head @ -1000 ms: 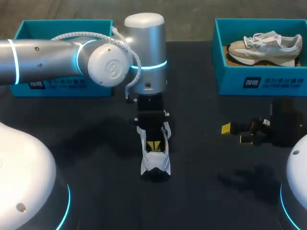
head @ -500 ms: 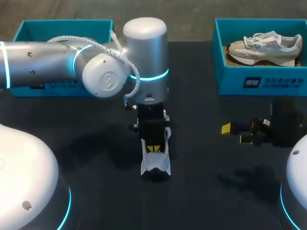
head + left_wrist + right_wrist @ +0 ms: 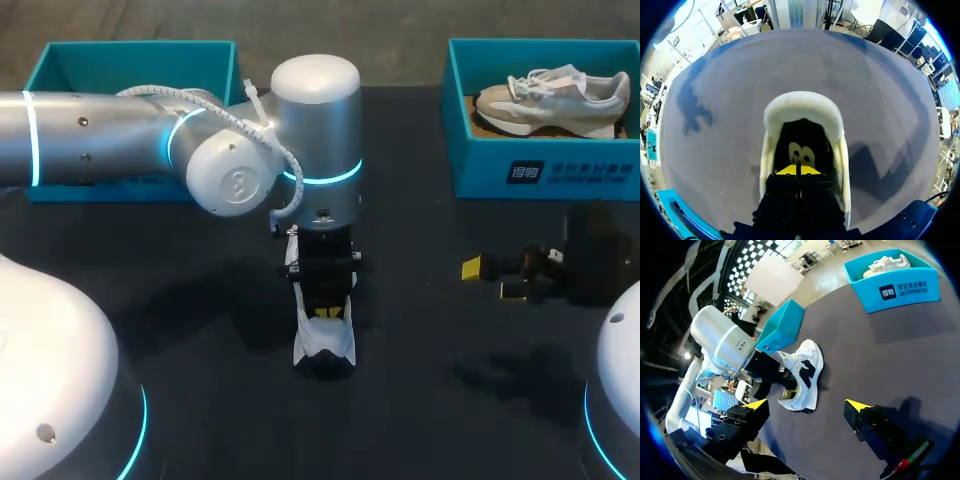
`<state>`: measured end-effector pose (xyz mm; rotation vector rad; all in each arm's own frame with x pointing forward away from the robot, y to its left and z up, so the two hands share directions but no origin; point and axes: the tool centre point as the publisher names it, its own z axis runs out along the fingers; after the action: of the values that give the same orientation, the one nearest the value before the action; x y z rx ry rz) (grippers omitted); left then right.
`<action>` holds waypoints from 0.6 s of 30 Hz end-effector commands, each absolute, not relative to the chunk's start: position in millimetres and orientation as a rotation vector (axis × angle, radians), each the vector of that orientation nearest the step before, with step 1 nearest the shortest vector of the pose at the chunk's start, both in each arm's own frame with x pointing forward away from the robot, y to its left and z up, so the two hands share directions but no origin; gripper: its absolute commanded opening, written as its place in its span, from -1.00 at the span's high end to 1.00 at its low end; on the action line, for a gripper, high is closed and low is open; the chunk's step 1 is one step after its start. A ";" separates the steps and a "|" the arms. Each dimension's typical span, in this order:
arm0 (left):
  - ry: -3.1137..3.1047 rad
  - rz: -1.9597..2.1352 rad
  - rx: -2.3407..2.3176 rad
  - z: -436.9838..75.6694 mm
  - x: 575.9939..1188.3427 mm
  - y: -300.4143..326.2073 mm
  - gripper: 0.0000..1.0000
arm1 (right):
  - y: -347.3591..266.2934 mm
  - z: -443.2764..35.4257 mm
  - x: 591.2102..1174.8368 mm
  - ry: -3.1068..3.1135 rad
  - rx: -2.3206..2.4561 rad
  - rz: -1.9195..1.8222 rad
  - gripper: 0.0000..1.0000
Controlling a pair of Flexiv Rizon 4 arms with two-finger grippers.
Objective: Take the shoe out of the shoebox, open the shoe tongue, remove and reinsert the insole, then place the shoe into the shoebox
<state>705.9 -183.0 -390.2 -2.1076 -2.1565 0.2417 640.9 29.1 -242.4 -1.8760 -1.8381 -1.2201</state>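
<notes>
Teal shoebox [image 3: 120, 60] at far left; left pincer [image 3: 797, 170], tips together, sits in the mouth of the white-and-black shoe [image 3: 322, 345] standing mid-worktop, just over the insole [image 3: 801, 150], though whether it pinches anything cannot be told. Shoe probably light, with a soft upper, stiffer sole and floppy insole, so it is best held by the padded collar or side walls. Right pincer [image 3: 491, 280], tips apart, hangs over bare worktop [image 3: 430, 400] with room around; second shoebox [image 3: 545, 170], far right, holds a beige shoe [image 3: 550, 100], and its walls need clearing.
</notes>
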 end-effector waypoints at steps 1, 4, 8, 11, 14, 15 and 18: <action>-2.200 0.191 -2.151 -370.0 696.9 -172.4 1.00 | 27.7 -240.4 637.5 -1.838 -1.877 -1.223 -1.00; -2.220 0.131 -2.160 -370.0 696.4 -170.3 1.00 | 27.7 -240.4 637.5 -1.838 -1.877 -1.223 -1.00; -2.208 0.128 -2.147 -378.8 699.6 -168.3 1.00 | 27.7 -240.4 637.5 -1.838 -1.877 -1.223 -1.00; -2.196 0.130 -2.146 -385.9 700.6 -169.2 1.00 | 27.7 -240.4 637.5 -1.838 -1.877 -1.223 -1.00; -2.186 0.135 -2.145 -395.0 701.6 -172.8 1.00 | 27.7 -240.4 637.5 -1.838 -1.877 -1.223 -1.00; -2.182 0.132 -2.144 -397.5 701.5 -174.1 1.00 | 27.7 -240.4 637.5 -1.838 -1.877 -1.223 -1.00; -2.174 0.131 -2.147 -404.1 700.9 -177.7 1.00 | 27.7 -240.4 637.5 -1.838 -1.877 -1.223 -1.00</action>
<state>698.7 -168.4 -392.2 -2.1545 -2.1814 0.1363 640.9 29.1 -242.4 -1.8759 -1.8381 -1.2201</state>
